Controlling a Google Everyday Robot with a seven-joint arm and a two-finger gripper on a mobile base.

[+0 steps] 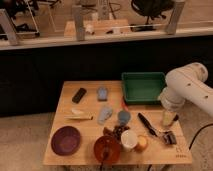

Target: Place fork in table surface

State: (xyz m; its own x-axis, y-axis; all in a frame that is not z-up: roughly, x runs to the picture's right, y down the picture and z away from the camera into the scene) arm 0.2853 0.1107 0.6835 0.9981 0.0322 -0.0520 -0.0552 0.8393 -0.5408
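One white arm (189,87) reaches in from the right and bends down over the near right part of the table surface (88,131). It ends in the gripper (170,136), which hangs high over the wood close to the right edge with its jaws spread wide. The fork (123,103) appears as a slim red sliver lying flat on the wood just off the near left corner of the green tray (144,88). It is faint, so its tines and which way they point cannot be told. It lies to the left of the jaws and farther back on the table, well apart from them and touched by neither finger. Between the fork and the gripper lies the black brush (147,124), set on a slant, its near end just beside the gripper. A blue cup (123,117) stands just in front of the fork, and a grey-blue piece (105,114) lies to the cup's left. Along the near edge stand a purple bowl (66,140), a brown bowl (107,148), a white cup (129,140) and a small orange thing (142,144) right beside the white cup. A flat pale-yellow item (80,116) lies toward the left side. A small black object (79,95) and a second grey-blue piece (102,93) lie near the far edge.
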